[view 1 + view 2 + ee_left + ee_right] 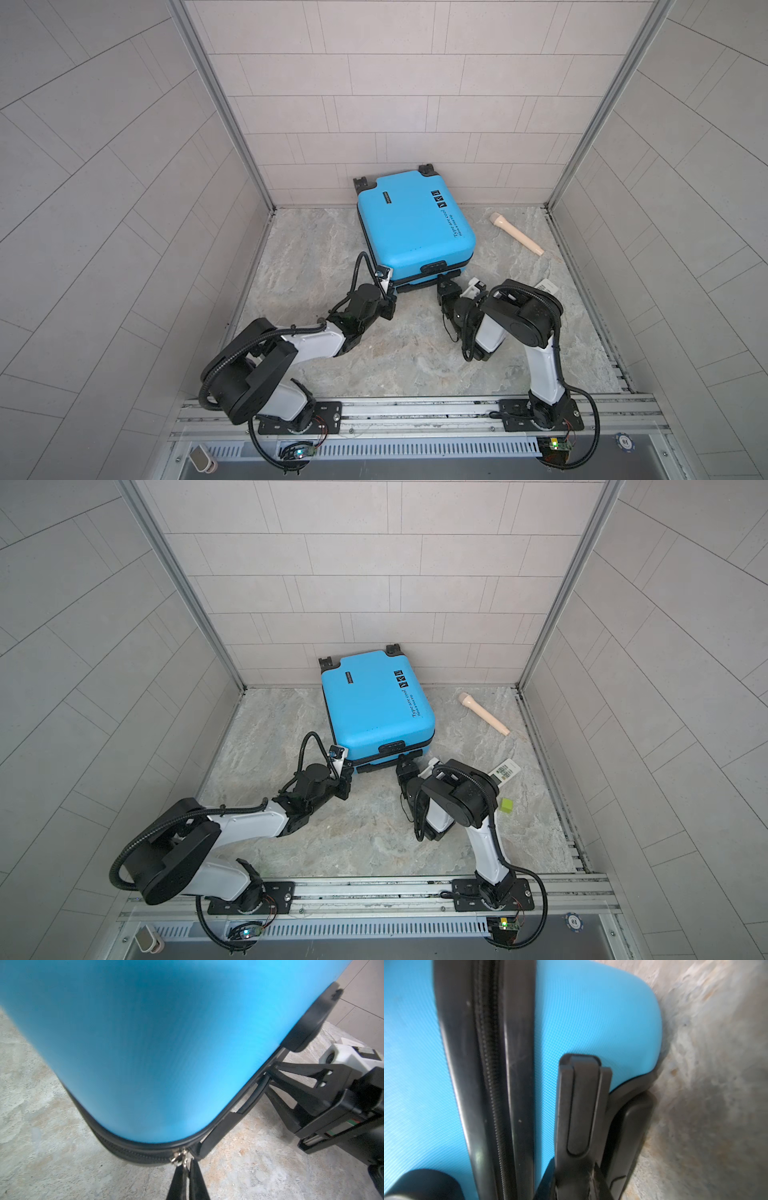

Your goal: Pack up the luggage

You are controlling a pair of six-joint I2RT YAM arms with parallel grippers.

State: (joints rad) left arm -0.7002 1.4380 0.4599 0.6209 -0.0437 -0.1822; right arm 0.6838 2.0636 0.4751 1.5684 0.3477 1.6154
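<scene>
Where the zipper [135, 1156] rounds the suitcase [145, 1043] at its 7 o'clock corner: left gripper [187, 1167], pinched together on the metal zipper pull [180, 1157]. Right gripper [444, 284]: at 5 o'clock, fingertips against the near rim by the handle [249, 1101]; clamped or apart, cannot tell. Suitcase: lying flat at the table's [332, 353] 12 o'clock, wheels [426, 169] farthest.

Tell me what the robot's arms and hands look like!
The left arm and right arm have white shells and chunky black joints, with black ribbed cables looping alongside. The left hand and right hand are black, each with two thin, wedge-shaped fingers. A white camera block sits by the right hand.
</scene>
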